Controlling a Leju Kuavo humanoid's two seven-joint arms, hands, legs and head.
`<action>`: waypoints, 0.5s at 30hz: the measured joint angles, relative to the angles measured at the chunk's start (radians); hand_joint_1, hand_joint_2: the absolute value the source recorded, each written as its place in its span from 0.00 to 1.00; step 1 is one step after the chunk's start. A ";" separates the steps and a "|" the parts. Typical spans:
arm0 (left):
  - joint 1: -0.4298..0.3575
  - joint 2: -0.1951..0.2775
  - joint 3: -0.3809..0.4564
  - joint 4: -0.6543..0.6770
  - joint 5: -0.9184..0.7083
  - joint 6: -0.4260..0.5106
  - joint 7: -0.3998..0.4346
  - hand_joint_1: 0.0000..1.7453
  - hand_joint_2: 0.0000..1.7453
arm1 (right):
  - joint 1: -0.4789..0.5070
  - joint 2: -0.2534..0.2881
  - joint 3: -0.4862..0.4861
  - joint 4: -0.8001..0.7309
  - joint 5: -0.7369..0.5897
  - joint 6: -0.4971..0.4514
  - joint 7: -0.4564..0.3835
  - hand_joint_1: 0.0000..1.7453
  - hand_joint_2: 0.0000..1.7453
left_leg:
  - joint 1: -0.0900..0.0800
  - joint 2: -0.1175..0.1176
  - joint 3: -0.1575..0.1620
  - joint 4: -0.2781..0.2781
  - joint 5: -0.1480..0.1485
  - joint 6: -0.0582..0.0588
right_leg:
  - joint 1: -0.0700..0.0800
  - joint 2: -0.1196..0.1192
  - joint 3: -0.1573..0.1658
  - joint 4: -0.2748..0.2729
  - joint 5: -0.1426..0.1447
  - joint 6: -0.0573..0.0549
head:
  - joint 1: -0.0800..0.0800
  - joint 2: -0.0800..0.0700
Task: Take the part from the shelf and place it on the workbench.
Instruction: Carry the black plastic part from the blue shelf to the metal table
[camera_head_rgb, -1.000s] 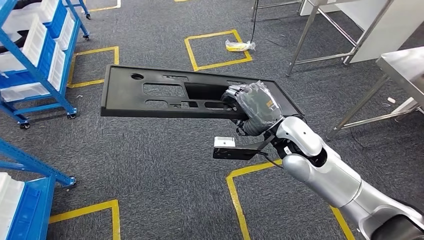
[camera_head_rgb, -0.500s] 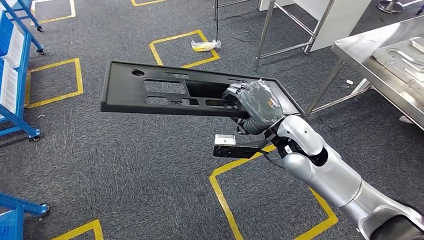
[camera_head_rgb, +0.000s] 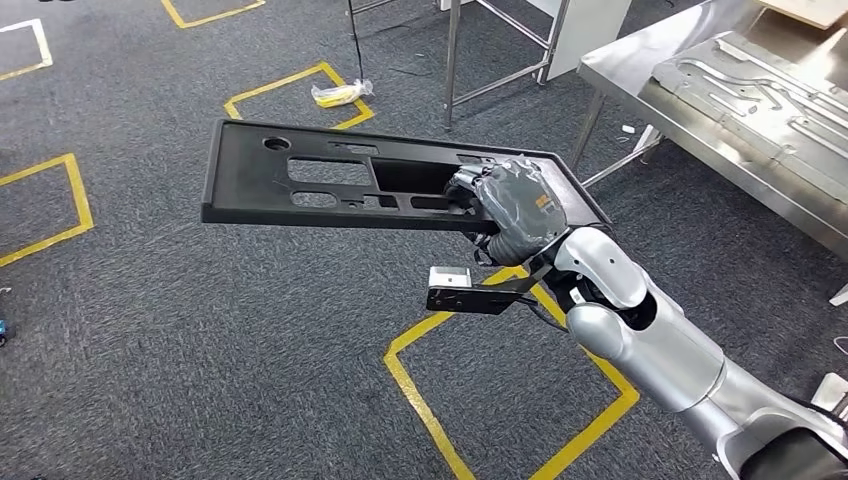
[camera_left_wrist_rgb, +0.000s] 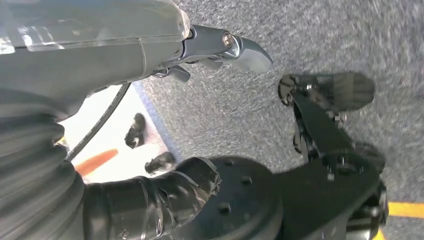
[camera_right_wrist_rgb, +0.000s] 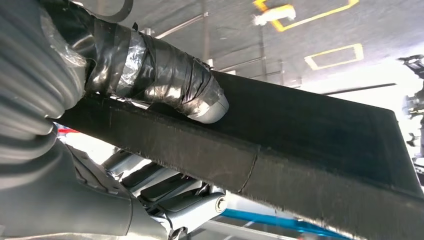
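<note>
robot holds a long black part in the air

the right hand (camera_head_rgb: 512, 208) is closed around one end of the black part (camera_head_rgb: 330, 180). in the right wrist view the thick taped thumb (camera_right_wrist_rgb: 165, 80) lies on one flat side of the part (camera_right_wrist_rgb: 310, 145) and the other fingers (camera_right_wrist_rgb: 170, 192) are under its edge, so the part is squeezed between them. the part is a long flat panel with holes cut in it. it sticks out sideways from the hand, up in the air over the grey carpet (camera_head_rgb: 200, 330), touching nothing else.

the left hand (camera_left_wrist_rgb: 150, 200) shows in the left wrist view, over the carpet. it is not clear how its fingers sit or if it holds something.

yellow tape squares (camera_head_rgb: 510, 390) mark the carpet. a metal workbench (camera_head_rgb: 640, 70) stands ahead on the robot's right, well apart from the part. a grey metal sheet (camera_head_rgb: 760, 90) lies on it. a small yellow bag (camera_head_rgb: 340, 94) lies on the carpet past the part.
</note>
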 joint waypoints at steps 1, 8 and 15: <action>-0.001 -0.001 0.000 0.000 0.000 -0.001 -0.001 0.00 1.00 | -0.003 0.001 -0.001 0.000 0.000 0.000 0.000 1.00 1.00 | 0.003 -0.022 -0.010 0.027 -0.017 -0.003 | -0.001 0.012 0.005 -0.002 -0.002 -0.007 | 0.000 0.000; 0.008 -0.002 0.000 0.000 0.001 -0.002 -0.003 0.00 1.00 | -0.005 0.011 0.002 0.001 0.002 0.005 -0.001 1.00 1.00 | -0.006 -0.115 -0.180 0.225 0.002 0.019 | 0.010 0.111 0.045 -0.004 -0.029 -0.030 | -0.001 0.000; 0.008 0.004 0.000 0.000 0.001 -0.003 -0.004 0.00 1.00 | 0.001 0.012 0.001 0.006 0.003 0.006 -0.001 1.00 1.00 | -0.013 -0.158 -0.076 -0.009 0.079 0.051 | 0.001 0.166 0.054 0.004 -0.039 -0.001 | 0.000 0.000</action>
